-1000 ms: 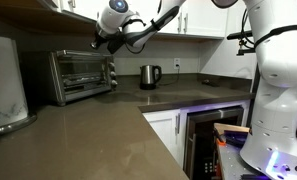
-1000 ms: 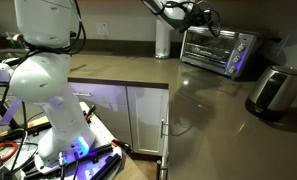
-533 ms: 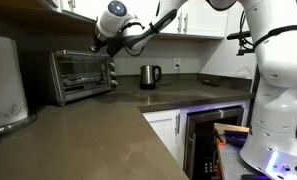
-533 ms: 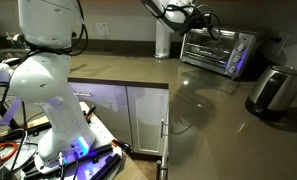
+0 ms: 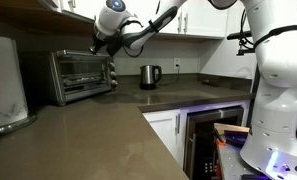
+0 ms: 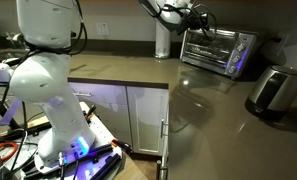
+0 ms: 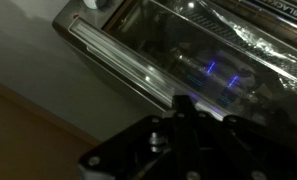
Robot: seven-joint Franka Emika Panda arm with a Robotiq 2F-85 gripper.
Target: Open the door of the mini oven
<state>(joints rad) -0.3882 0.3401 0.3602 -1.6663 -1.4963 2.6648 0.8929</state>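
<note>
One mini oven (image 5: 56, 78), door (image 5: 85, 75) upright, long axis horizontal (handle (image 7: 118, 55) along top); end effector (image 5: 96, 44) closed above.

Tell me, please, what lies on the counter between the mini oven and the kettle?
Nothing stands there: in an exterior view the countertop between the mini oven and the kettle is bare.
</note>
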